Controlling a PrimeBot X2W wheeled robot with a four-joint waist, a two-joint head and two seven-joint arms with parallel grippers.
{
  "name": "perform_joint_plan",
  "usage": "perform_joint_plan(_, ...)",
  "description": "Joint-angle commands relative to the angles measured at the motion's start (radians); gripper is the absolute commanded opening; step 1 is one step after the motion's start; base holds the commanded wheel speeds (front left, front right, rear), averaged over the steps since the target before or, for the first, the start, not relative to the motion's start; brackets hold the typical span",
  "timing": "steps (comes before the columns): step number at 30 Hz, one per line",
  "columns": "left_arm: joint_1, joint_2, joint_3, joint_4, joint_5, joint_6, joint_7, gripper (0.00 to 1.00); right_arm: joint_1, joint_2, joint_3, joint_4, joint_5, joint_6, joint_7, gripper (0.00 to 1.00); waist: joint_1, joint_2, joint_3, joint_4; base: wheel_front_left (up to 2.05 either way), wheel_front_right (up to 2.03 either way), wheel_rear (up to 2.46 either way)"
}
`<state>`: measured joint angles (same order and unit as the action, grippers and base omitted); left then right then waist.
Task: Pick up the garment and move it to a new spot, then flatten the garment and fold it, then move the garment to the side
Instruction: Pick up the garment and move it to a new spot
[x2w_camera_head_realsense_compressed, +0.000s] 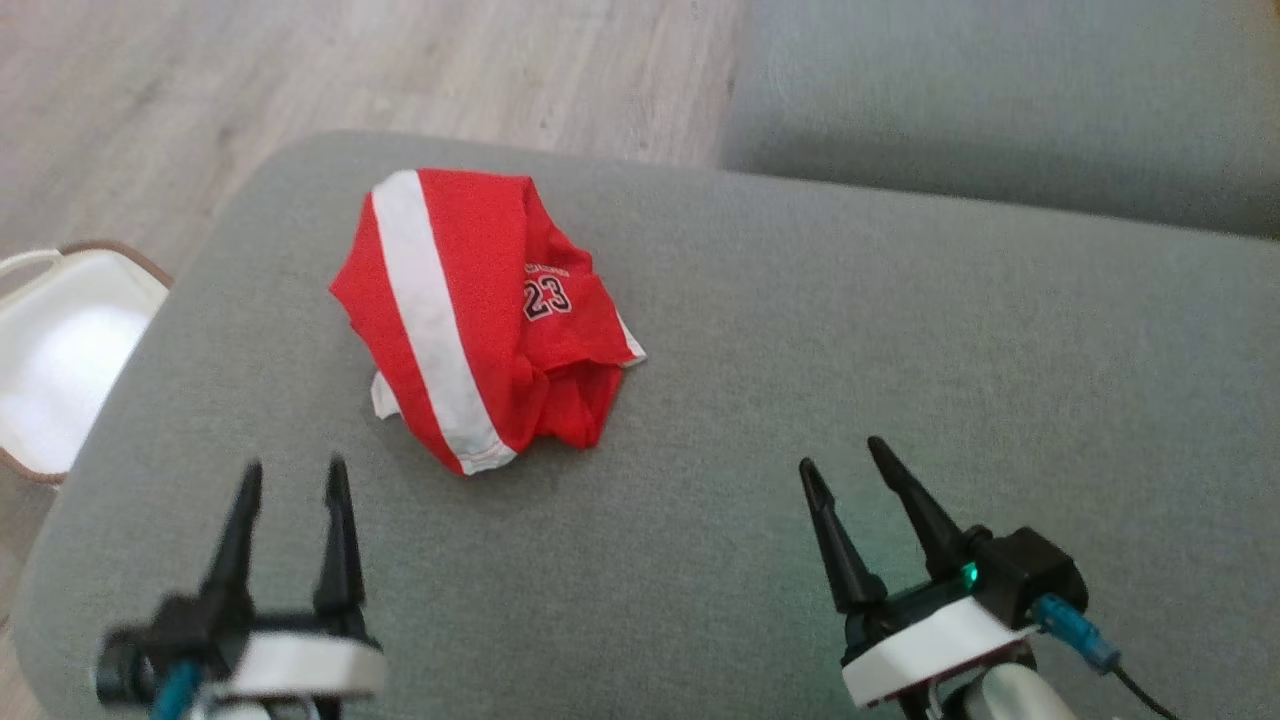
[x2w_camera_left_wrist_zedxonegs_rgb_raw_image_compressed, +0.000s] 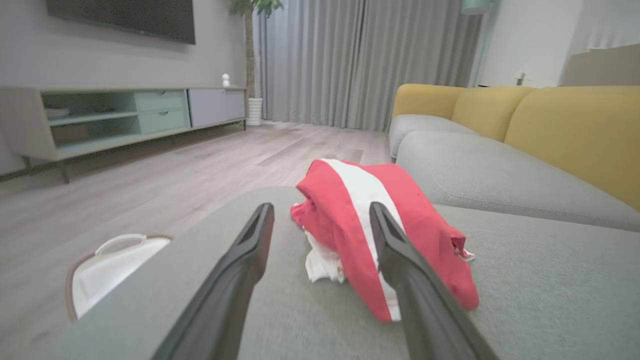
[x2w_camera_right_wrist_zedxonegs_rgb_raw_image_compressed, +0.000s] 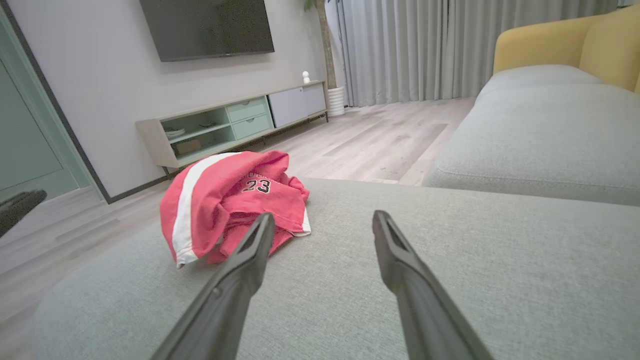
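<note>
Both sets of jaws are spread wide, holding nothing: left gripper (x2w_camera_head_realsense_compressed: 293, 463) at 7 o'clock, right gripper (x2w_camera_head_realsense_compressed: 843, 453) at 5. The crumpled red 23 garment (x2w_camera_head_realsense_compressed: 470, 310) (shorts, probably) sits on the grey cushion (x2w_camera_head_realsense_compressed: 720, 420) around 11, touching neither.

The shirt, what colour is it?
The shirt is red with a white stripe, clearest in the head view.
</note>
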<state>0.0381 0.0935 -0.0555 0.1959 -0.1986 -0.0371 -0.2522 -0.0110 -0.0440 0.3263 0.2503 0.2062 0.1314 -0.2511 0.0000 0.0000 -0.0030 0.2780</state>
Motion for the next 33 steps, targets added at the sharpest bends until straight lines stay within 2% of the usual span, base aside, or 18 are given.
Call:
perform_joint_plan(1,-0.089,0.024,0.04,-0.028,0.013,-0.006,-0.01,1.0,-0.051,-0.006,0.014,-0.038,-0.009,-0.001,-0.011,1.0,0.0,0.0,0.034,-0.021,0.0,0.0,0.0)
perform_joint_plan(6,-0.263,0.107,0.026,0.032,0.018,-0.051,0.032,1.0,-0.089,-0.006,-0.019,-0.052,-0.033,-0.001,-0.011,1.0,0.0,0.0,0.113,-0.056,0.0,0.0,0.0)
perform_joint_plan(12,-0.492,0.222,-0.044,0.147,0.013,-0.086,0.175,1.0,-0.133,-0.006,-0.057,-0.077,-0.049,-0.001,-0.011,1.0,0.0,0.0,0.198,-0.101,0.0,0.0,0.0)
perform_joint_plan(16,-0.606,0.27,-0.115,0.243,-0.063,-0.093,0.308,1.0,-0.156,-0.006,-0.071,-0.091,-0.048,-0.001,-0.011,1.0,0.0,0.0,0.238,-0.134,0.0,0.0,0.0)
perform_joint_plan(20,-0.67,0.341,-0.225,0.315,-0.115,-0.093,0.377,1.0,-0.172,-0.006,-0.073,-0.099,-0.044,-0.001,-0.011,1.0,0.0,0.0,0.269,-0.164,0.0,0.0,0.0)
perform_joint_plan(27,-0.706,0.377,-0.353,0.413,-0.271,-0.093,0.438,1.0,-0.185,-0.006,-0.08,-0.103,-0.042,-0.001,-0.011,1.0,0.0,0.0,0.293,-0.193,0.0,0.0,0.0)
perform_joint_plan(28,-0.713,0.381,-0.37,0.422,-0.313,-0.093,0.425,0.05,-0.185,-0.006,-0.08,-0.103,-0.042,-0.001,-0.011,1.0,0.0,0.0,0.292,-0.197,0.0,0.0,0.0)
perform_joint_plan(29,-0.718,0.386,-0.375,0.424,-0.325,-0.093,0.409,0.0,-0.184,-0.006,-0.08,-0.102,-0.042,-0.001,-0.011,1.0,0.0,0.0,0.289,-0.199,0.0,0.0,0.0)
perform_joint_plan(33,-0.74,0.405,-0.384,0.426,-0.339,-0.093,0.322,0.0,-0.176,-0.006,-0.082,-0.095,-0.043,-0.001,-0.011,1.0,0.0,0.0,0.266,-0.201,0.0,0.0,0.0)
